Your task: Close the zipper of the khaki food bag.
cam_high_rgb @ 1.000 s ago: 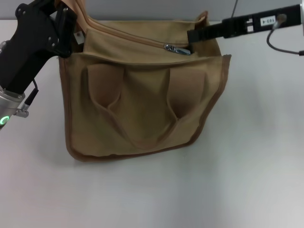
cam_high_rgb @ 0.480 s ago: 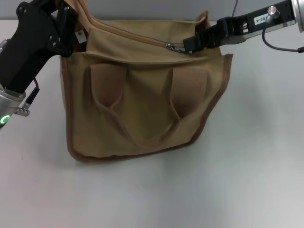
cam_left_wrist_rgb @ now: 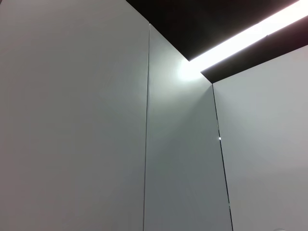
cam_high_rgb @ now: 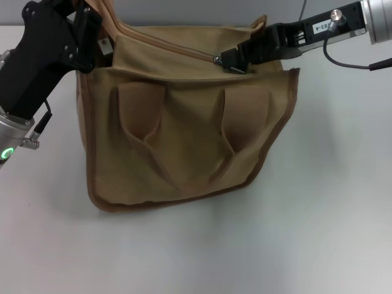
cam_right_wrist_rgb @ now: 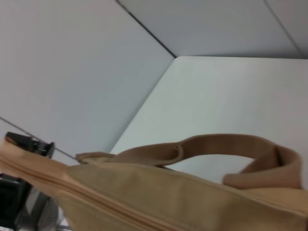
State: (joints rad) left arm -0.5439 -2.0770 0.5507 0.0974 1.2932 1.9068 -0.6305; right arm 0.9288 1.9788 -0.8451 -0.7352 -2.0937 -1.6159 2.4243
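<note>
The khaki food bag [cam_high_rgb: 184, 122] lies on the white table, its two handles flat on the near side. The zipper [cam_high_rgb: 165, 46] runs along the top panel. Its silver pull tab [cam_high_rgb: 217, 59] sits right of the middle. My right gripper [cam_high_rgb: 234, 59] reaches in from the right and is part open at the pull tab. My left gripper [cam_high_rgb: 86, 33] is shut on the bag's raised left end. The right wrist view shows the bag's fabric [cam_right_wrist_rgb: 183, 197], a handle loop [cam_right_wrist_rgb: 226, 144] and my left gripper [cam_right_wrist_rgb: 17, 192] far off. The left wrist view shows only wall and ceiling.
The white table [cam_high_rgb: 331, 202] spreads in front of the bag and to its right. A black cable [cam_high_rgb: 349, 58] hangs from my right arm above the table's right side.
My right gripper has closed in on the pull tab and moved left along the zipper. My left arm has held still.
</note>
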